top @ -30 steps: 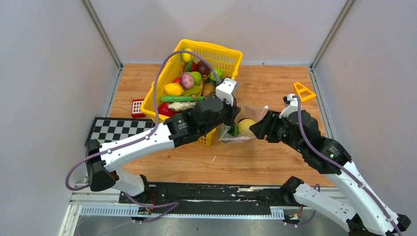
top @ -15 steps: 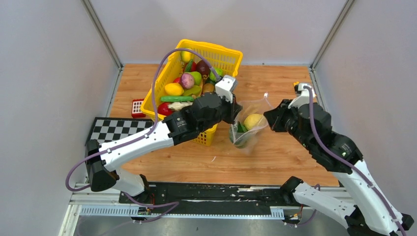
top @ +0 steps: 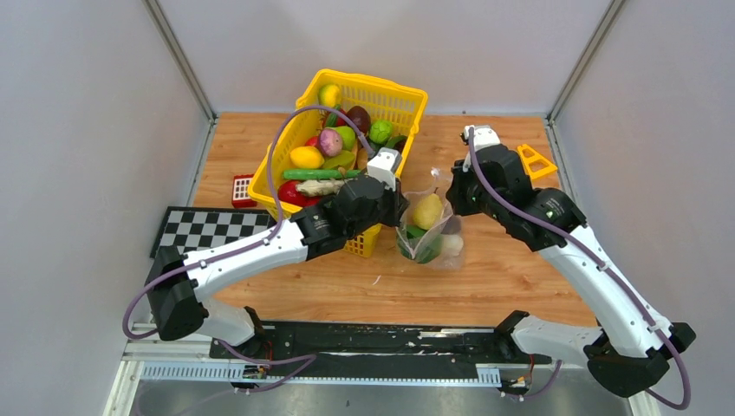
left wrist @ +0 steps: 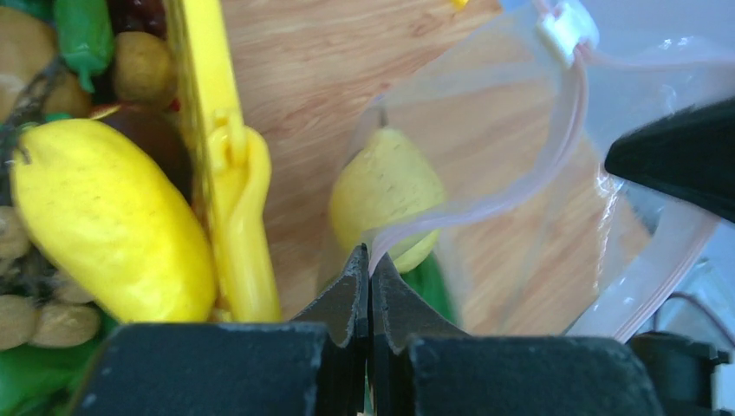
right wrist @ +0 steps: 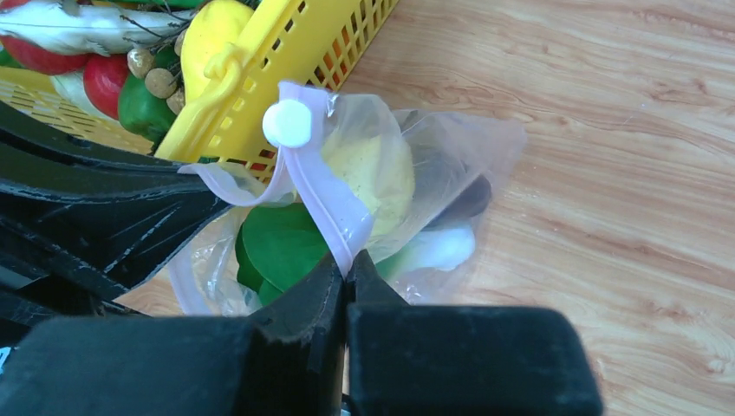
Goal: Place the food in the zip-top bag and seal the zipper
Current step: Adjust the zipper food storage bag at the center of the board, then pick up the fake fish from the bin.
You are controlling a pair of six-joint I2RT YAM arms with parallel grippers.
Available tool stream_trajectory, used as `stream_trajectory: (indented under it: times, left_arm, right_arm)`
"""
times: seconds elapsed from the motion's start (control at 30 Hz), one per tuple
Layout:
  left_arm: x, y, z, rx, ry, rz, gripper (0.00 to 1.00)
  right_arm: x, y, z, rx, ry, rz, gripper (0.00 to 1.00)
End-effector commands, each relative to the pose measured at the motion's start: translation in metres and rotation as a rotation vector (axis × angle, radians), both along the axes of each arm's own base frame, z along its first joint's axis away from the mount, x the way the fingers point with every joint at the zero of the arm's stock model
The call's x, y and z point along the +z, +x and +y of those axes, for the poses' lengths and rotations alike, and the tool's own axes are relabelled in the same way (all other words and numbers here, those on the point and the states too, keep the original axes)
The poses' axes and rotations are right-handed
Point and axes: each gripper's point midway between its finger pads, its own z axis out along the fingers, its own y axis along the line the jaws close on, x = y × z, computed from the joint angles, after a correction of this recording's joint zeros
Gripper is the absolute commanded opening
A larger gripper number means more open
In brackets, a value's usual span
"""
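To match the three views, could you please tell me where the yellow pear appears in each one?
Top external: yellow pear at centre, inside the zip-top bag.
Left wrist: centre, behind the bag's film.
Right wrist: centre, behind the pink zipper.
Shared landmark: yellow basket, to its left everywhere.

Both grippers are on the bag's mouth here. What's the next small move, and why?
Probably open the left gripper to go back to the basket, while the right gripper keeps hold of the zipper: both are shut on it, the pear already sits inside the zip-top bag, and the mouth gapes open.
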Motion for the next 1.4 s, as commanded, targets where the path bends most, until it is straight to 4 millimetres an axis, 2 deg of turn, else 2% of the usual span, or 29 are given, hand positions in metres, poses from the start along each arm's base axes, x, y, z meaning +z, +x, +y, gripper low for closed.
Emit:
stream_trajectory:
  times: [0.0, 0.17, 0.3, 0.53, 0.7, 0.83, 1.07, 1.2, 1.37]
  left_arm:
    - [0.012, 0.009, 0.0, 0.058, -0.074, -0.008, 0.0]
    - [0.02, 0.013, 0.008, 0.073, -0.069, -0.033, 0.01]
    - [0.039, 0.012, 0.015, 0.071, -0.079, -0.076, 0.24]
    - [0.067, -0.002, 0.028, -0.002, -0.09, -0.166, 0.7]
    - [0.085, -0.006, 0.047, -0.044, -0.01, -0.272, 0.93]
    - [0.085, 0.01, 0.081, 0.042, 0.047, -0.28, 1.0]
    - [0.07, 0.042, 0.136, 0.188, 0.114, -0.23, 1.0]
    - [0.051, 0.063, 0.162, 0.27, 0.144, -0.167, 1.0]
    - [0.017, 0.08, 0.188, 0.419, 0.122, -0.037, 1.0]
  right_arm:
    - [0.025, -0.002, 0.002, 0.022, 0.053, -0.062, 0.0]
    - [0.043, -0.008, 0.007, 0.069, 0.114, -0.117, 0.0]
    - [0.046, -0.008, 0.008, 0.07, 0.129, -0.121, 0.0]
    - [0.046, -0.006, -0.005, -0.014, 0.129, -0.143, 0.0]
    - [0.045, -0.005, -0.007, -0.031, 0.144, -0.15, 0.0]
    - [0.045, -0.008, -0.006, -0.03, 0.172, -0.155, 0.0]
    - [0.038, -0.011, -0.002, -0.016, 0.201, -0.145, 0.0]
    - [0.035, -0.011, 0.001, -0.002, 0.204, -0.138, 0.0]
    - [0.036, -0.012, 0.002, 0.002, 0.209, -0.147, 0.0]
